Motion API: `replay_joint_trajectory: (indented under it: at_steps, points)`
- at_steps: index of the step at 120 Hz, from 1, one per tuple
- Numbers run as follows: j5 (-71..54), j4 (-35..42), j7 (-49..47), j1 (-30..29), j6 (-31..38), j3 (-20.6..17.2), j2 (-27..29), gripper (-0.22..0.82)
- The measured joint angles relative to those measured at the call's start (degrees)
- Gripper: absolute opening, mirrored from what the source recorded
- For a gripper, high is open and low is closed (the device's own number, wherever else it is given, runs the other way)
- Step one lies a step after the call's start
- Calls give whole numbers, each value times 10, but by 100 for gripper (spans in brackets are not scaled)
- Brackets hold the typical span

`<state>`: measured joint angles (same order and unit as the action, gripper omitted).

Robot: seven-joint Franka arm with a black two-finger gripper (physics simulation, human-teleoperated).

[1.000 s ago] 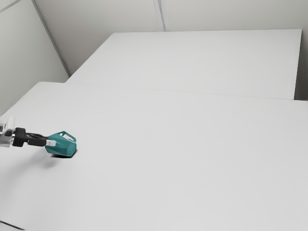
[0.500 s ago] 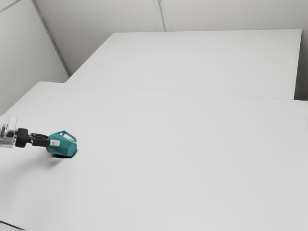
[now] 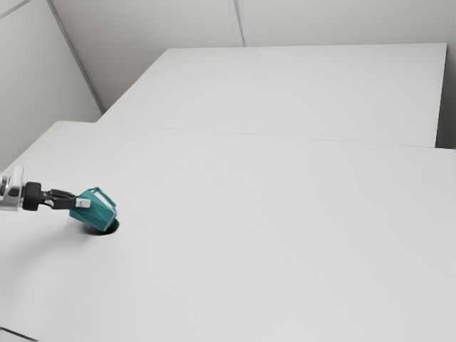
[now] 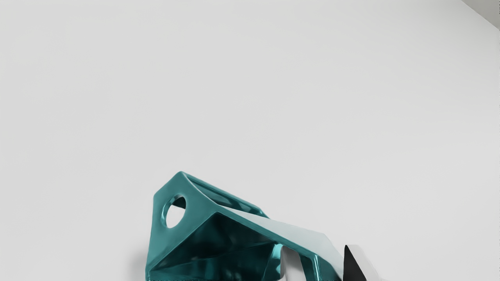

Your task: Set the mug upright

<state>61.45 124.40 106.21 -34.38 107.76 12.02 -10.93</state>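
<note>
We're seeing bright, diffuse light washing the tabletop (image 3: 271, 235) nearly white around the gripper (image 3: 83, 203), while the walls (image 3: 320, 21) beyond it are looking greyer. A dark shadow is pooling beneath the mug (image 3: 97, 214), a softer one (rather smoky) is spreading below the gripper, and glossy glints are shining inside the mug beside the fingers.

Mug (image 3: 94, 211): was solid teal, darker inside. Gripper (image 3: 83, 203): was black, fingertips (image 4: 292, 265) light grey. Arm (image 3: 11, 191): was silver-grey. Near table (image 3: 249, 235): was plain off-white; far table (image 3: 299, 92) matched. Far wall (image 3: 157, 25): was pale grey, seam (image 3: 239, 23) darker.
</note>
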Motion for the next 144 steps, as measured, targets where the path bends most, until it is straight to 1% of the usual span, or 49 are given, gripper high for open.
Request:
replay_joint_trajectory:
  at_steps: [16,40,52,64,92,126,144]
  points:
    - [-1,1,-2,15,4,0,8,-11]
    - [-9,2,-13,60,27,1,43,-15]
    - [-47,2,-30,92,44,2,70,-17]
    - [-119,2,-62,134,69,3,96,-18]
    - [-329,0,-202,224,109,-2,137,-18]
    - [-476,3,-400,246,123,-75,172,-18]
    - [-523,17,-503,259,126,-101,187,-18]
